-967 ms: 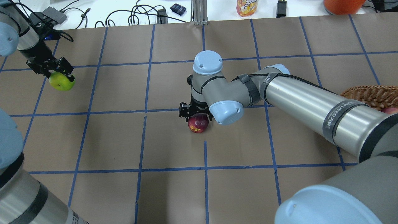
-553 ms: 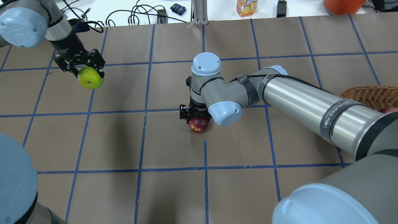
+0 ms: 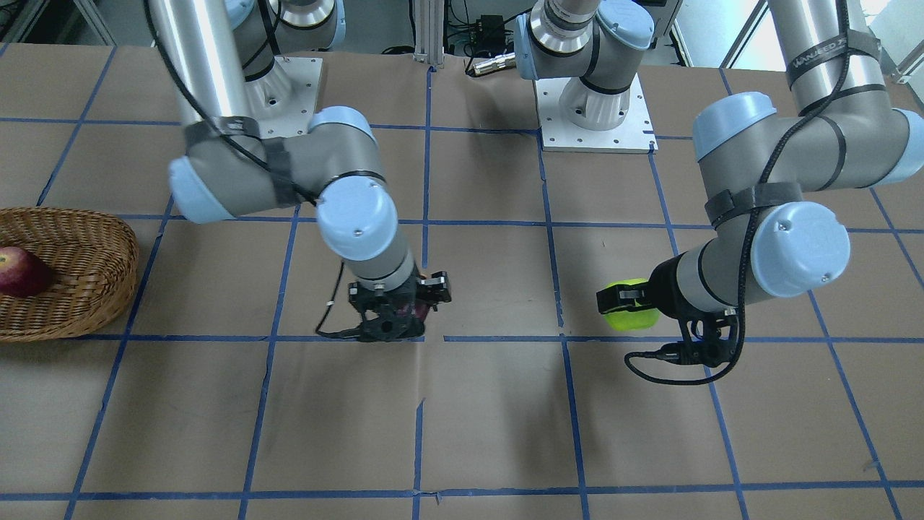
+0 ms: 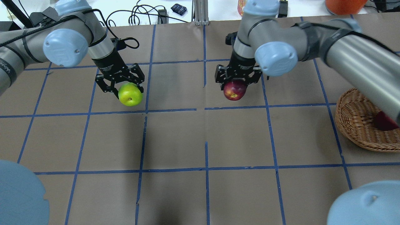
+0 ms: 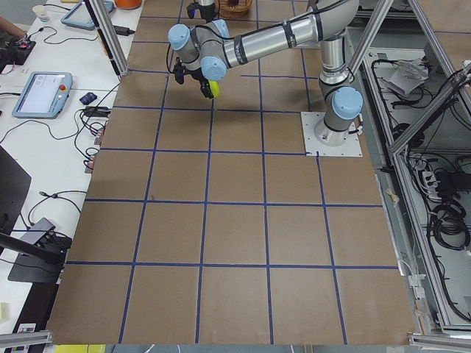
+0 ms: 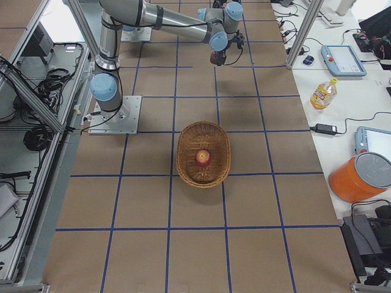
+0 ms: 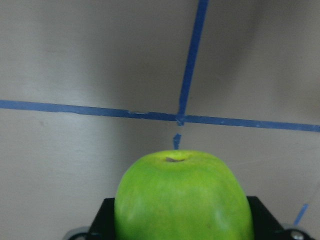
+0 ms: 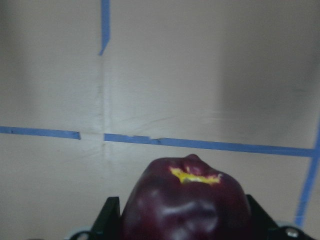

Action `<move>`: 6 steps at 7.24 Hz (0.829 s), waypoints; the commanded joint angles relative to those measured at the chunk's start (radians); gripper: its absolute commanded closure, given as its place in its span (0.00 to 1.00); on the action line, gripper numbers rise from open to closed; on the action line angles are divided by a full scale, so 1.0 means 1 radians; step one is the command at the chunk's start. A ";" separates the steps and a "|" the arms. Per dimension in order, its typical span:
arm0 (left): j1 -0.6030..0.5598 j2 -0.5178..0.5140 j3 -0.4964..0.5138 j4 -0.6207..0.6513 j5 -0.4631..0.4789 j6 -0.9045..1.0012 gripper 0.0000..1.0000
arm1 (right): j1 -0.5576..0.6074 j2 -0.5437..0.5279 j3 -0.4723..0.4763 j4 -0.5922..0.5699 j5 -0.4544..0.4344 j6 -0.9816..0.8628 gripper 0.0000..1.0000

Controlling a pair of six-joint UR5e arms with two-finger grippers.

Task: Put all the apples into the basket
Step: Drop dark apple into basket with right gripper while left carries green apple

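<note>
Front-facing view: the left gripper is clamped on the green apple, above the brown table. Near the centre the right gripper points down with its fingers closed around the maroon apple — only a sliver of it shows. The basket sits at this view's left edge, well apart from both grippers, and the red apple lies in it.

Overhead view: the green apple hangs between the left gripper's fingers, left of centre. The maroon one hangs under the right gripper, right of centre. Both are above the table and neither is over the basket. The basket is at the right edge, and the red apple inside it is partly hidden behind the right arm.

Left side view: the near arm carries the green apple over the far part of the table. The gripper is too small to judge here.

Right side view: the basket stands about mid-table with the red apple near its middle. The maroon apple is farther along the table, at the right gripper.

Left wrist view: the green apple fills the lower frame, gripped on both sides by black fingers, with blue tape lines on the table beyond.

Right wrist view: the maroon apple — a yellow patch at its end — is pinched likewise between the fingers.
</note>
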 commanded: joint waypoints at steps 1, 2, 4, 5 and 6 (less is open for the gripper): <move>-0.164 -0.029 -0.017 0.141 -0.019 -0.213 1.00 | -0.206 -0.038 -0.027 0.056 -0.209 -0.255 0.84; -0.243 -0.053 -0.017 0.193 -0.016 -0.247 1.00 | -0.304 -0.052 -0.014 0.047 -0.250 -0.378 0.84; -0.317 -0.110 -0.015 0.301 -0.016 -0.315 1.00 | -0.516 -0.057 0.019 0.047 -0.238 -0.567 0.83; -0.352 -0.140 -0.015 0.363 -0.022 -0.344 1.00 | -0.629 -0.053 0.048 0.009 -0.238 -0.677 0.83; -0.398 -0.177 -0.015 0.408 -0.016 -0.420 1.00 | -0.720 -0.049 0.062 -0.013 -0.234 -0.742 0.82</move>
